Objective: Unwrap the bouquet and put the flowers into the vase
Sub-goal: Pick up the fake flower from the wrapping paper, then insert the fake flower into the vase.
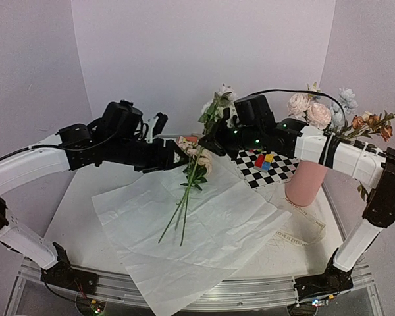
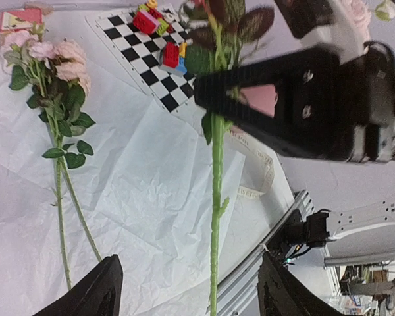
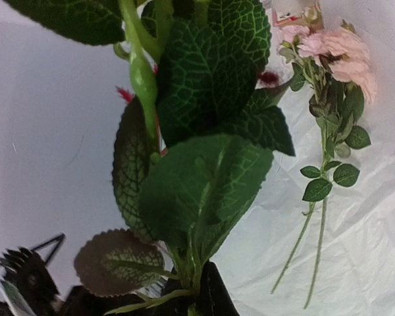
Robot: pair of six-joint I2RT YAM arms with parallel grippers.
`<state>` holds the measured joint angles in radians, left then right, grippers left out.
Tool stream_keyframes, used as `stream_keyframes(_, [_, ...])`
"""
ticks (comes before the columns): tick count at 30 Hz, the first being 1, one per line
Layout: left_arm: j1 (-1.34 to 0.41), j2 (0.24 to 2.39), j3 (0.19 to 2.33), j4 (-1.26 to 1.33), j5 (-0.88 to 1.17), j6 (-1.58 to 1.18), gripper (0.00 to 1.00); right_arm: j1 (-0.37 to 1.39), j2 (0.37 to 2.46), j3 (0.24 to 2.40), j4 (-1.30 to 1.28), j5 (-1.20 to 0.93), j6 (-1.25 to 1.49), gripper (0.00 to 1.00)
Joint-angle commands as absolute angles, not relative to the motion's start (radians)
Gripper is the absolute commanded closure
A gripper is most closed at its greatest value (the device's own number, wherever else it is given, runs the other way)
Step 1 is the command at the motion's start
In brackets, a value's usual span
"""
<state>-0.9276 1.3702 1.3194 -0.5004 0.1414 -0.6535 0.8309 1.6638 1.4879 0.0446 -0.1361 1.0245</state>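
Flower stem (image 2: 216,164) in tight pinch of right hand (image 2: 209,92), just beside spread left hand (image 2: 191,280).

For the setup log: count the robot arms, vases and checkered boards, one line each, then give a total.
Robot arms: 2
Vase: 1
Checkered board: 1
Total: 4

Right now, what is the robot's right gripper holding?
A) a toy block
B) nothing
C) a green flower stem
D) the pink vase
C: the right gripper is clamped on a leafy green stem that hangs above the white paper.
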Motion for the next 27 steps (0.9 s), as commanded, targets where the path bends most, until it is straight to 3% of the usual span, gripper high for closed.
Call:
stream_keyframes(1, [-0.928, 1.266, 1.297, -0.451, -0.039, -0.618, 0.27, 0.839, 1.603, 1.491, 0.040, -0.289, 0.590, 1.00])
stream_keyframes(8, [-0.928, 1.168, 1.228, -0.452, -0.166, -0.673, 0.26, 0.838, 1.426, 1.423, 0.015, -0.215, 0.286, 1.00])
stream_keyframes(13, [-0.928, 1.134, 1.161, -0.449, -0.144, -0.748, 0.26, 0.839, 1.275, 1.446, 0.009, -0.006, 0.112, 1.00])
stream_keyframes(17, [-0.928, 1.142, 1.166, -0.448, -0.136, -0.740, 0.26, 0.829, 1.188, 1.508, 0.003, 0.182, 0.012, 1.00])
stream_keyframes(27, [-0.928, 1.162, 1.180, -0.450, -0.126, -0.730, 0.26, 0.756, 1.201, 1.812, -0.052, 0.312, -0.132, 1.00])
